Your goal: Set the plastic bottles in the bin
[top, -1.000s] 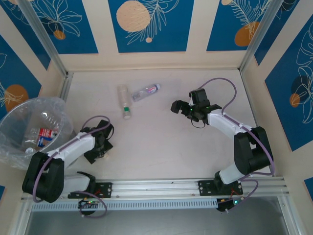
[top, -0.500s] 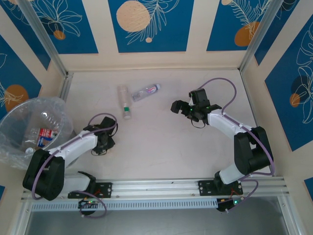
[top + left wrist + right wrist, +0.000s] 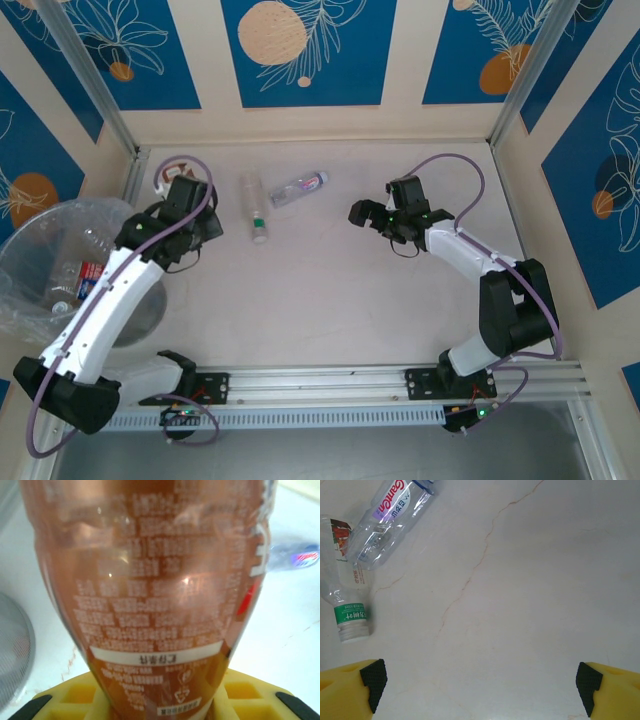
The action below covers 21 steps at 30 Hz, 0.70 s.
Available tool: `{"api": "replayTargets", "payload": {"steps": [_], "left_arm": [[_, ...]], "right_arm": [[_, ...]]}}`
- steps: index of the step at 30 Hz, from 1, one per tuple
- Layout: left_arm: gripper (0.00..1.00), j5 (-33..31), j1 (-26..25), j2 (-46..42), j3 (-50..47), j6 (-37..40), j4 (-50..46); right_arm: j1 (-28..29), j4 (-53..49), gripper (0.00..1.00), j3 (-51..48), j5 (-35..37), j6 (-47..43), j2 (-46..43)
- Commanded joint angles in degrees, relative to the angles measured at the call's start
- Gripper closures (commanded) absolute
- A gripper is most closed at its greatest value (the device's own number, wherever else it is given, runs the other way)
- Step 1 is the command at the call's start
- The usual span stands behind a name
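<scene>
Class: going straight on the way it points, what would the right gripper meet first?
Probably the bare table: the right gripper, fingers open, points down at it. The green-label bottle and purple-label bottle lie farther on, off to the side, though depth is hard to judge.

Lbl on clear bottle [image 3: 387, 522] reads "Gam…"; brown bottle [image 3: 150, 580] print illegible.

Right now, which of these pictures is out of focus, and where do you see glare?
Left wrist view: the brown bottle is so close that its print looks soft, with a small white glare spot on the label. Right wrist view: sharp, the purple-label bottle and the green-label bottle are readable, and shadows are faint. Top external view: even light, with bright glints on the bin liner.
</scene>
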Motion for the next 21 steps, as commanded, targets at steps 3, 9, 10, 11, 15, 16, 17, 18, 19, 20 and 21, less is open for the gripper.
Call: {"api": "replayTargets", "payload": {"steps": [3, 9, 10, 11, 15, 16, 17, 18, 19, 20, 21], "left_arm": [[1.00, -2.2, 1.2, -2.1, 9.5, 8.2, -5.6], [1.00, -14.3, 5.5, -4.3, 16.2, 8.6, -10.8], [1.00, -17.1, 6.4, -5.3, 15.9, 7.6, -10.5], [1.00, -19.5, 7.3, -6.7, 15.4, 6.4, -9.9], [1.00, -26.6, 11.1, -12.2, 11.7, 4.8, -5.6], [1.00, -27.3, 12.5, -13.3, 10.5, 4.7, -4.8], [1.00, -26.8, 14.2, -13.7, 10.0, 4.2, -4.9], [1.00, -25.8, 15.7, -13.7, 10.0, 3.9, -5.6], [1.00, -24.4, 17.1, -13.4, 10.1, 3.4, -6.6], [1.00, -23.5, 18.3, -13.0, 10.0, 3.2, -7.4], [1.00, -23.1, 19.4, -12.7, 9.8, 3.0, -7.9]], "right_arm": [[-0.2, -0.5, 0.00, 1.1, 0.7, -0.2, -0.7], [-0.2, 0.3, 0.00, 1.2, 0.4, -0.1, -0.1], [-0.1, 0.6, 0.00, 1.3, 0.2, -0.1, 0.2], [-0.2, 0.7, 0.00, 1.4, -0.1, 0.0, 0.6], [-0.1, 1.2, 0.00, 1.9, -0.7, 0.2, 1.4], [-0.1, 1.4, 0.00, 1.8, -0.8, 0.2, 1.4], [-0.2, 1.4, 0.00, 1.8, -0.9, 0.2, 1.4], [-0.2, 1.4, 0.00, 1.8, -1.0, 0.1, 1.4], [-0.2, 1.3, 0.00, 1.9, -0.9, -0.1, 1.4], [-0.1, 1.1, 0.00, 1.8, -0.9, -0.2, 1.4], [-0.2, 1.1, 0.00, 1.8, -0.9, -0.2, 1.3]]}}
